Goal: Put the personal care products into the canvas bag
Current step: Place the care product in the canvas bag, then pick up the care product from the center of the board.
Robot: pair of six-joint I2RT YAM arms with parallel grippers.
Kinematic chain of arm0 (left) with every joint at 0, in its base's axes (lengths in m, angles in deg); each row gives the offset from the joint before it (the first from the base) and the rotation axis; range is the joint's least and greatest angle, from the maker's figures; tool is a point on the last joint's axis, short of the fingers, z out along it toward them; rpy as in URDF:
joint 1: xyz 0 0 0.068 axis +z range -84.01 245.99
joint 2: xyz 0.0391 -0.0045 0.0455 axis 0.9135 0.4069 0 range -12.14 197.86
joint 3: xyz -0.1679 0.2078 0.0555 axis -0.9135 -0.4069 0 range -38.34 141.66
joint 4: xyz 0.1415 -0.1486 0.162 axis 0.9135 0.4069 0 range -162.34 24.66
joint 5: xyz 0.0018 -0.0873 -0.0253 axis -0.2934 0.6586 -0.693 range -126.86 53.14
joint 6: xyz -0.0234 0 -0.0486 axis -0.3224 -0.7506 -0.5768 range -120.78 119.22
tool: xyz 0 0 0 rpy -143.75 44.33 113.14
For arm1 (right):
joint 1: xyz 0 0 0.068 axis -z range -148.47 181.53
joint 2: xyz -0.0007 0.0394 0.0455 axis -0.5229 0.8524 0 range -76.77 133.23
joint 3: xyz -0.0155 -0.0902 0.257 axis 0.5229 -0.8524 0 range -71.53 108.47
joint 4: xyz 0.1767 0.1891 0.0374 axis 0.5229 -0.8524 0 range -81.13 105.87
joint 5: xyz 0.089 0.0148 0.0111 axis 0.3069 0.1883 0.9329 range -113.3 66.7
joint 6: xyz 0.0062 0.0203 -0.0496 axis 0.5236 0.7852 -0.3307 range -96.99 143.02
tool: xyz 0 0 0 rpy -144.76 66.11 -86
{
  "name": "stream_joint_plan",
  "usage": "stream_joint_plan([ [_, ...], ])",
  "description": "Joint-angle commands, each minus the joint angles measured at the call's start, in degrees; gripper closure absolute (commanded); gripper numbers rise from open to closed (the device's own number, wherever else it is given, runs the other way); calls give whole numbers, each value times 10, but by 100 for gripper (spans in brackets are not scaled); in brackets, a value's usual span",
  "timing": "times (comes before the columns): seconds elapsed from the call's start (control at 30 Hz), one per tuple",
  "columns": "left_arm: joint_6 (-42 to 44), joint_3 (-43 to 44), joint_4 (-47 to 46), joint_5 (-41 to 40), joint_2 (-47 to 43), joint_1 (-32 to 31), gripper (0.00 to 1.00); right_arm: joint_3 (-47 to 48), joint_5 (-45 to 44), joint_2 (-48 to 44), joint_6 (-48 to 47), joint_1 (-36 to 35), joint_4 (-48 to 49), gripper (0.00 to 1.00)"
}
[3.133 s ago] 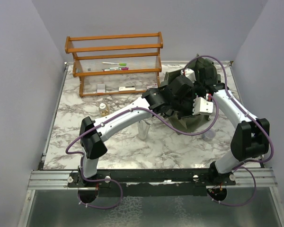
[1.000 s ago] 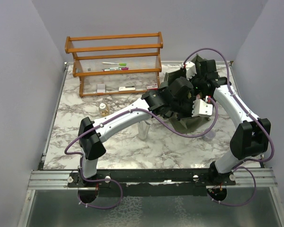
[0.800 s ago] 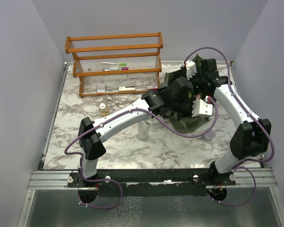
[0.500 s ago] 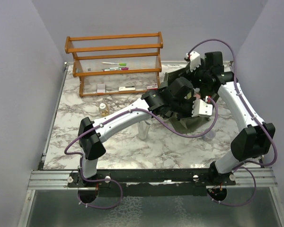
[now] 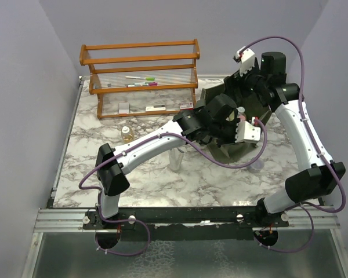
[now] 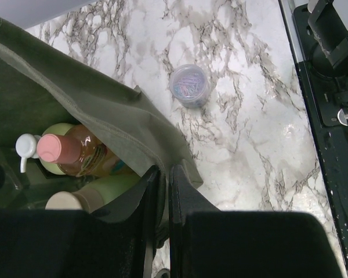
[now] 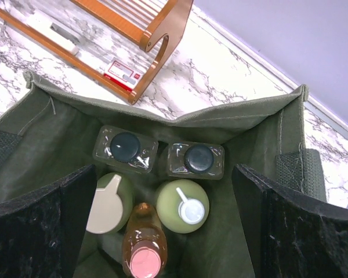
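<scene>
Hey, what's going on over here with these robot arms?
The left tool is pinched shut on the rim of the canvas bag, holding it open. The right tool hangs open above the bag, empty. Five bottles stand inside; an amber bottle sits out on the table near the wooden rack.

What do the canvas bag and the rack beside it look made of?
The canvas bag: matte olive woven cloth, likely canvas; stitched hems, floppy creased walls. The rack: probably wood, orange, slightly glossy stain; grain too fine to confirm.

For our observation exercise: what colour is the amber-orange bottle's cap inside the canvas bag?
Pink; the cap shows best in the right wrist view, inside the canvas bag.
</scene>
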Motion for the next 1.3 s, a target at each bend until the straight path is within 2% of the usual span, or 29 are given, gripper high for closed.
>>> stream_joint_plan([
  [0.0,-7,21,16,-34,-10,0,91,18,9,-23,16,0,-11,1],
  [0.27,-24,68,6,-50,3,0,88,32,1,-28,22,0,-16,1],
  [0.47,-21,67,7,-62,-3,0,66,37,-4,-30,19,0,-18,1],
  [0.6,-20,74,15,-67,-9,0,45,41,6,-30,12,0,-18,1],
  [0.67,-17,80,24,-69,-13,0,38,44,15,-30,8,0,-16,1],
  [0.93,7,118,81,-92,-52,7,27,75,63,-29,17,0,-11,2],
  [1.1,4,116,112,-91,-99,51,17,105,123,-26,30,0,-5,3],
  [1.27,-14,54,111,-65,-177,168,15,135,180,-18,37,-7,-1,5],
])
